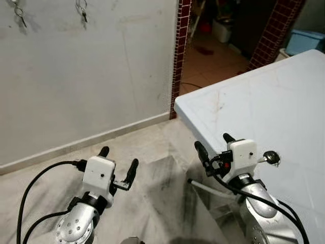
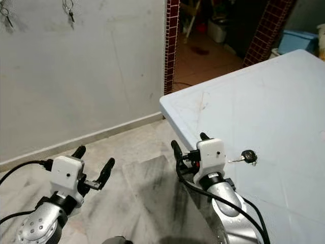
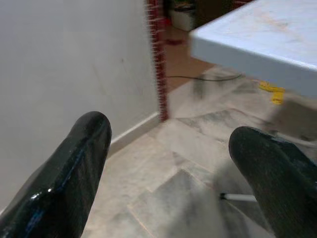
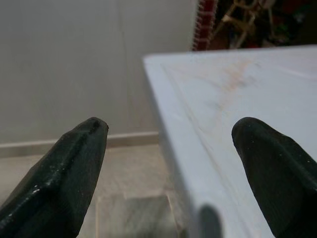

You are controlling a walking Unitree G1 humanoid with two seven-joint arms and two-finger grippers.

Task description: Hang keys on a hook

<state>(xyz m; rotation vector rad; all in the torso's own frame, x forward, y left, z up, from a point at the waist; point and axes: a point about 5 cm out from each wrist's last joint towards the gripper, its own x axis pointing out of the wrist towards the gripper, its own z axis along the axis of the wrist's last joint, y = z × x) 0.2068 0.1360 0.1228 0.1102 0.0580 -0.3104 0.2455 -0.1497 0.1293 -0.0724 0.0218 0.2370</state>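
I'm sitting at the corner of the white table [image 1: 284, 91], both arms raised in front of me, nothing picked up yet. The key [image 1: 270, 157] is lying flat on the tabletop just beside my right gripper [image 1: 215, 144], on its outer side, black head away from me and the metal blade pointing back toward the wrist housing. Right jaws are standing wide apart and empty, straddling the table edge in the wrist view. Left gripper [image 1: 118, 158] is hovering over the marble floor [image 1: 152, 152], its jaws also apart, holding nothing.

Step in hand, as I'm judging it: grabbing the key. I'm aiming the gripper at the wrong spot right now, since the key is off to the side of the fingers rather than between them. I'm planning to swing the right wrist outward over the table, tilt the fingers down, and close on the black head rather than the thin blade, because a flat key on a smooth top is likely to skid. Coming in low and slow seems best.

Hooks are high on the grey wall [image 1: 91, 76] to my left; two key bunches [image 1: 82, 10] are hanging there already, so I'm needing a free hook, and I cannot make one out from here.
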